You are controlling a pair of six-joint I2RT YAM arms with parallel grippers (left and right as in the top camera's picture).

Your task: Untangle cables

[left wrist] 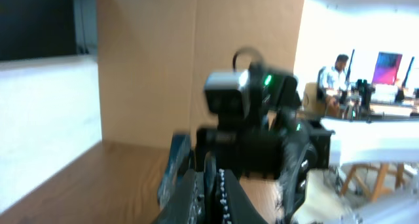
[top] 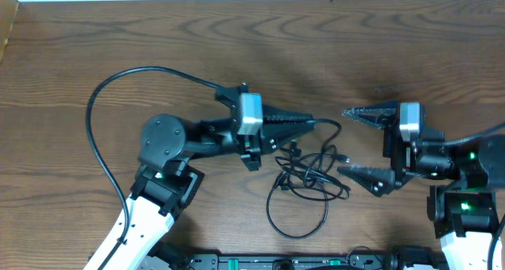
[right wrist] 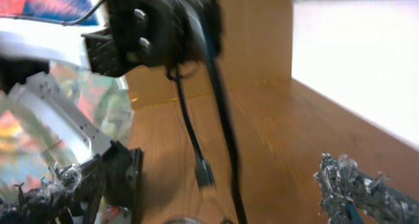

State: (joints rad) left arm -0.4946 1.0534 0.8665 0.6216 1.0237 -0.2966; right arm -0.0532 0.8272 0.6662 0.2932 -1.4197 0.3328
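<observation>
- Overhead, the left fingers (top: 293, 128) pinch one strand of the cables (top: 312, 175). The tangle hangs in the air between the arms, and the right fingers (top: 371, 112) gape wide beside it.
- Left wrist: the left fingers (left wrist: 216, 198) lie close together, blurred.
- Right wrist: the cables (right wrist: 222, 119) hang from the left fingers (right wrist: 150, 40), with a plug (right wrist: 204, 175) dangling. The right fingers (right wrist: 360, 191) are spread wide.

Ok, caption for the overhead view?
Left end effector pinches the tangled cables; right end effector is open beside them.
</observation>
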